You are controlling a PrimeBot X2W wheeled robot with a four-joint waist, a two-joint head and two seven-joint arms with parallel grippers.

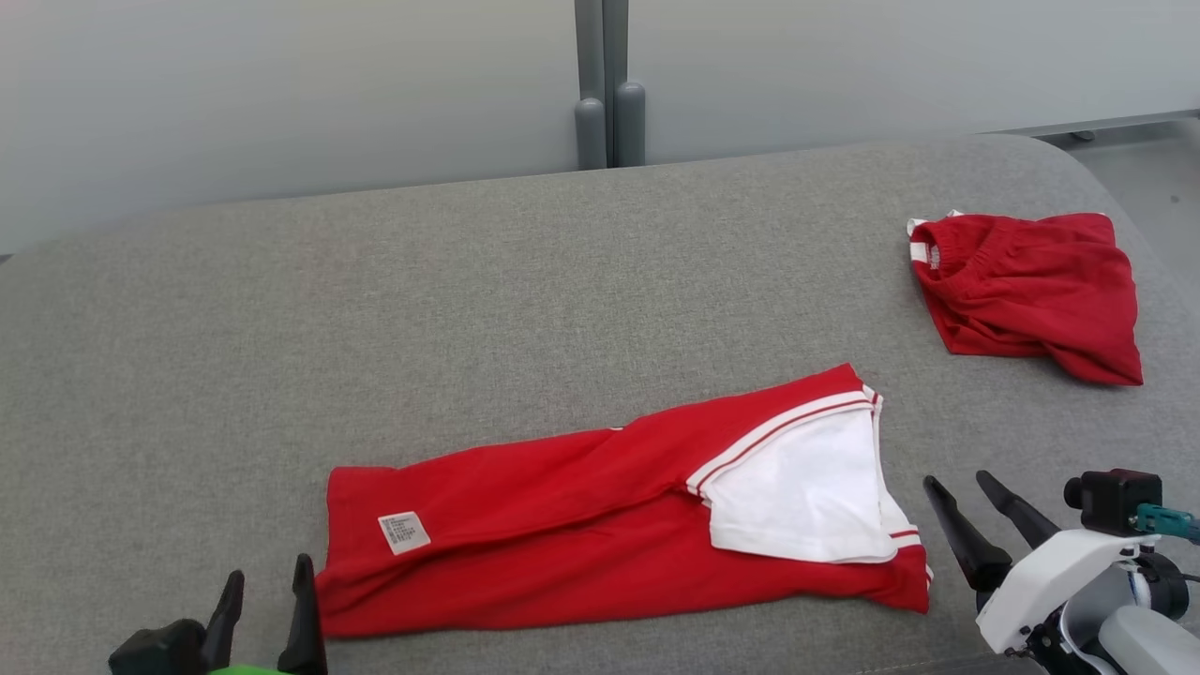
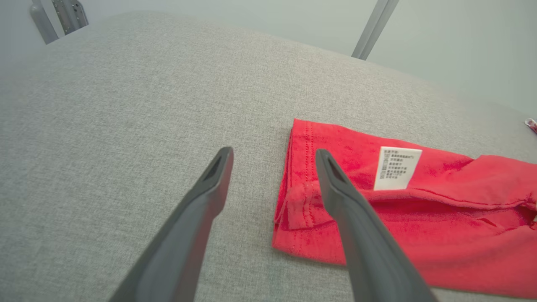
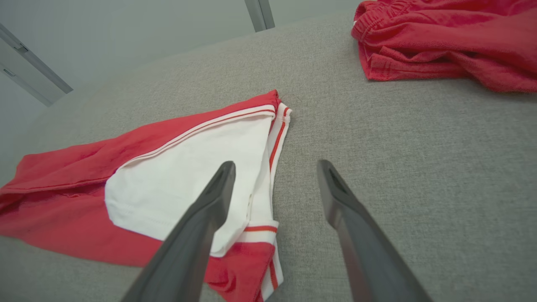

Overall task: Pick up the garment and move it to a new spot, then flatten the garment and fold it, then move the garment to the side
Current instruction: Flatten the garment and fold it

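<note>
The red garment [image 1: 581, 506] lies as a long narrow band along the front edge of the grey surface [image 1: 375, 309], already doubled lengthwise, its white sleeve [image 1: 797, 487] uppermost near the right end. The left gripper [image 1: 269, 569] hovers at its left end, the right gripper [image 1: 956, 480] just off its right end, both with fingers spread, holding nothing. Folding looks half done; next, probably, one end must be pinched through all layers and carried over the other. A second red garment [image 1: 1031, 291] sits near the far right corner

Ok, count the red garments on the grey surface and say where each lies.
2. One long, folded red-and-white garment lies front centre; one bunched red garment sits far right. None looks hidden.
</note>
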